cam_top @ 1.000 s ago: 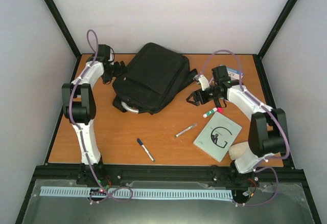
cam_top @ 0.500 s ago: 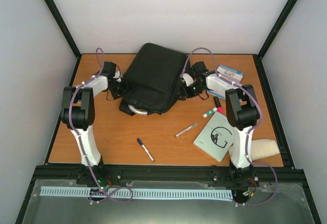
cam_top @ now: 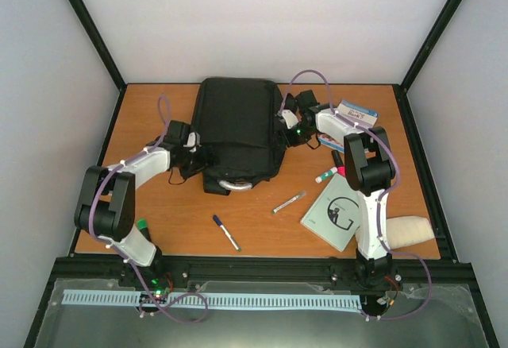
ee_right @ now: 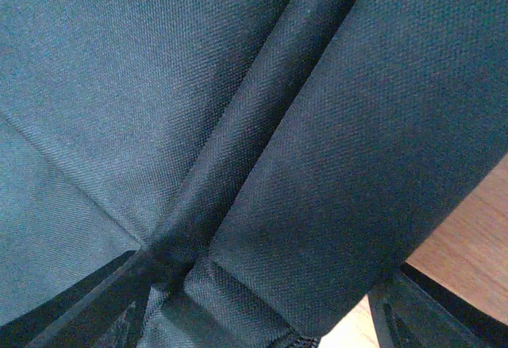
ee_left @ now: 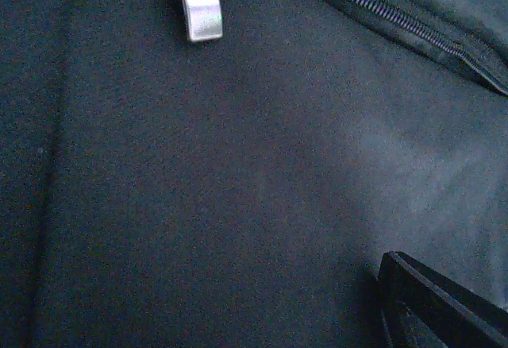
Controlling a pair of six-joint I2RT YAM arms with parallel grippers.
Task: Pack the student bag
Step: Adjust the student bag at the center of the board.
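The student bag [cam_top: 238, 125] is a large black backpack lying flat at the table's back centre, its grey handle [cam_top: 236, 183] pointing toward me. My left gripper [cam_top: 198, 157] presses against the bag's left near side. The left wrist view is filled with black fabric [ee_left: 238, 165], a silver zipper pull [ee_left: 198, 2] and one far-spread finger [ee_left: 444, 308]. My right gripper [cam_top: 287, 127] is at the bag's right edge. In the right wrist view its fingers [ee_right: 87, 308] stand wide apart with a fold of bag fabric [ee_right: 317, 149] between them.
On the table right of and near the bag lie a blue-capped pen [cam_top: 226, 233], a silver pen [cam_top: 289, 202], a green and red marker [cam_top: 329, 175], a pale notebook [cam_top: 338, 211], a beige pouch [cam_top: 406, 229] and a blue and white book [cam_top: 355, 114].
The bag has turned from slanted to square, its handle now facing me. The right gripper came in to the bag's right edge. The left gripper moved nearer along its left side.
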